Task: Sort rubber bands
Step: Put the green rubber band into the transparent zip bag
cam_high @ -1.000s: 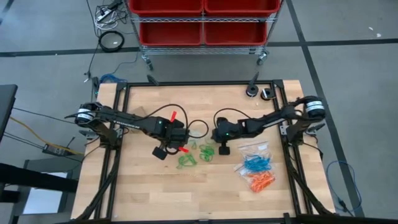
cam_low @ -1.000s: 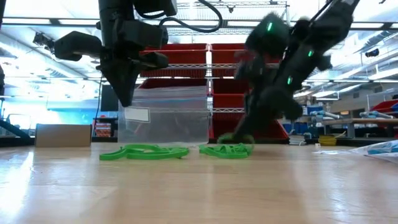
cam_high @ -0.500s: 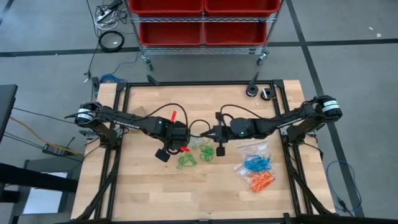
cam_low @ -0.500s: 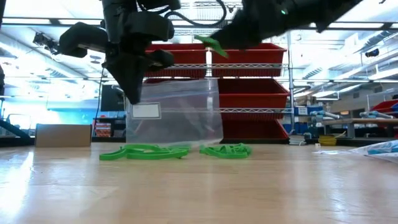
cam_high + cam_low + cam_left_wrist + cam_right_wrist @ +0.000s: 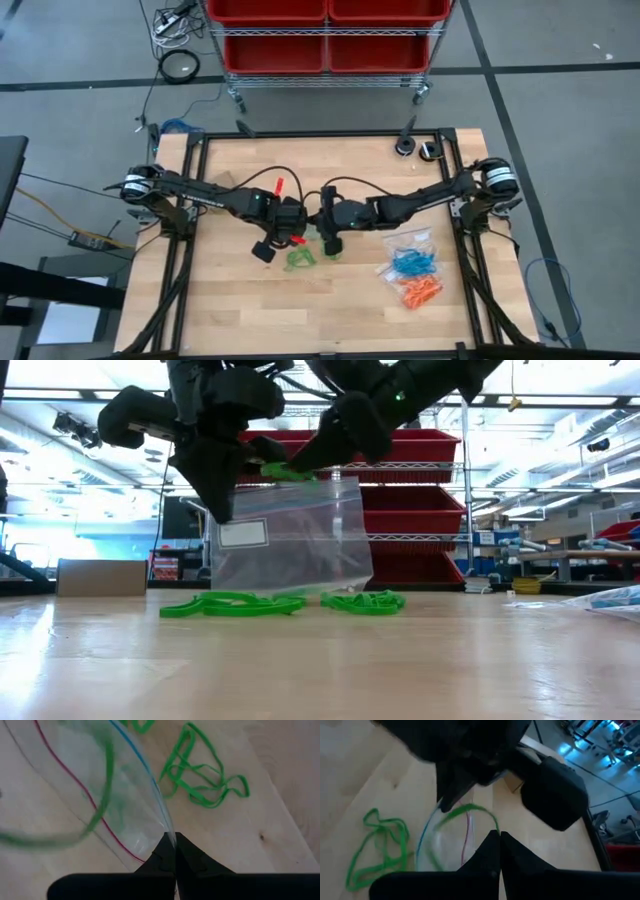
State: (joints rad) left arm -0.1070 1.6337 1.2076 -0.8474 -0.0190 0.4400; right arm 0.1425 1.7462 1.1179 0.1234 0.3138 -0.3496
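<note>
The left gripper (image 5: 215, 500) is clamped on the rim of a clear zip bag (image 5: 290, 535), holding it hanging above the table (image 5: 330, 310); the right gripper (image 5: 300, 465), pinched on a green band (image 5: 285, 472), sits at the bag's mouth. The rubber bands (image 5: 235, 603) look light, limp and springy, best nipped on a single strand. More thin green loops lie tangled on the wood beneath the bag.

Left gripper (image 5: 175, 851), fingers closed, pinches the rim of a clear bag (image 5: 75, 785) with red and blue seal lines; green rubber bands (image 5: 202, 777) lie on the desk (image 5: 270, 795) beside it.
</note>
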